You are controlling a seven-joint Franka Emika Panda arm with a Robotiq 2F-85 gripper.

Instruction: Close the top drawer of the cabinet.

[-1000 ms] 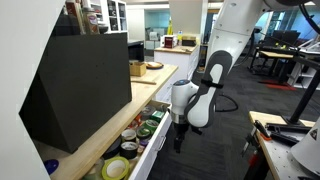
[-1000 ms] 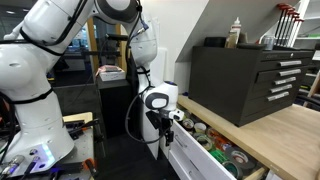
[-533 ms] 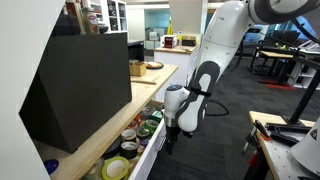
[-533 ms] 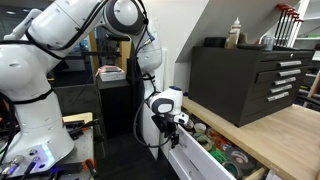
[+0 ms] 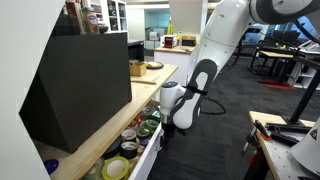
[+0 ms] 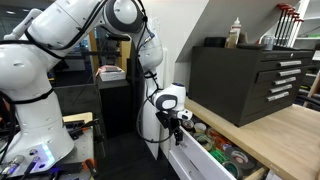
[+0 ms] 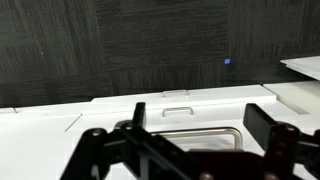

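The cabinet (image 5: 92, 140) has a pale wood countertop that shows in both exterior views (image 6: 272, 135). Its top drawer (image 5: 152, 158) is pulled out and holds several tape rolls and small items; it also shows in an exterior view (image 6: 188, 160). My gripper (image 5: 165, 130) hangs at the outer end of the drawer front, also seen in an exterior view (image 6: 176, 128). In the wrist view the gripper (image 7: 200, 118) is open, its fingers on either side of a metal handle (image 7: 200, 131) on the white drawer front (image 7: 60, 120). It holds nothing.
A large black tool chest (image 5: 80, 85) sits on the countertop above the drawer (image 6: 240, 80), with bottles (image 6: 236, 32) on top. A workbench (image 5: 285, 140) stands across the dark floor. The robot's white base (image 6: 40, 120) is on the workbench.
The arm has swung in and my gripper has moved closer to the drawer front. The drawer looks as far out as before.
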